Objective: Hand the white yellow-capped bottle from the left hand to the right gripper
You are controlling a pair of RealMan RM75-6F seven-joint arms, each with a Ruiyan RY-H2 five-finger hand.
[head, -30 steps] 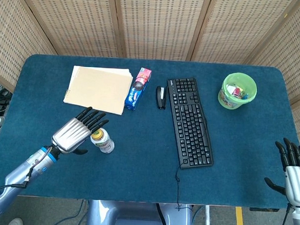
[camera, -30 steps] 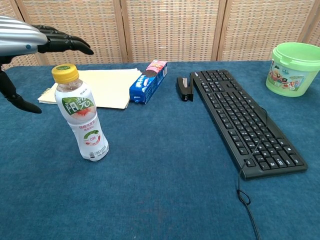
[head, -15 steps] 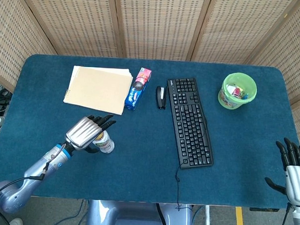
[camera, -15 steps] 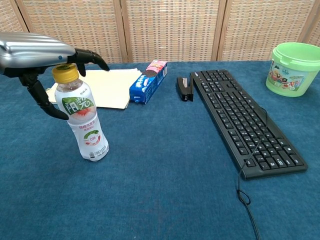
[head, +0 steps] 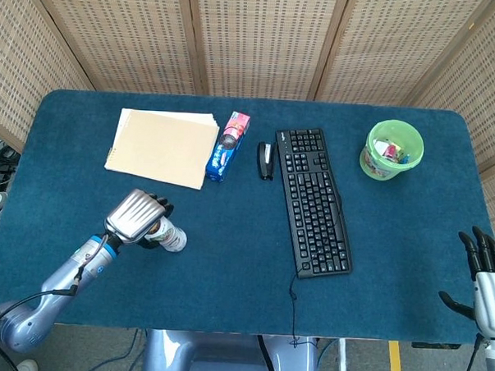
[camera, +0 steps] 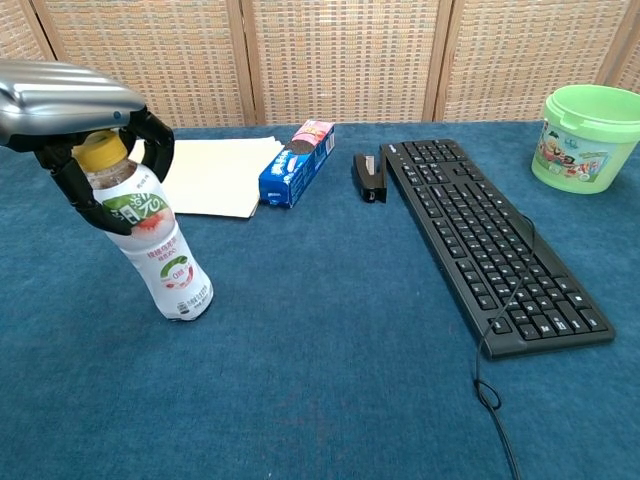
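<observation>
The white bottle (camera: 160, 255) with a yellow cap (camera: 100, 151) stands tilted to the left on the blue table, its base still on the cloth. My left hand (camera: 70, 110) comes from above and grips its neck, the dark fingers curled around it just under the cap. From the head view the bottle (head: 170, 237) shows only partly under the left hand (head: 136, 217) at the near left. My right hand (head: 488, 278) hangs open off the table's near right corner, far from the bottle, and does not show in the chest view.
A black keyboard (head: 311, 199) with its cable lies mid-table, a black stapler (head: 266, 160) and a blue snack pack (head: 228, 146) beside it. A tan folder (head: 163, 146) sits at the far left, a green bucket (head: 392, 150) at the far right.
My left hand has moved over the bottle and closed its fingers around the neck. The bottle has tipped to the left. The right hand has barely moved.
</observation>
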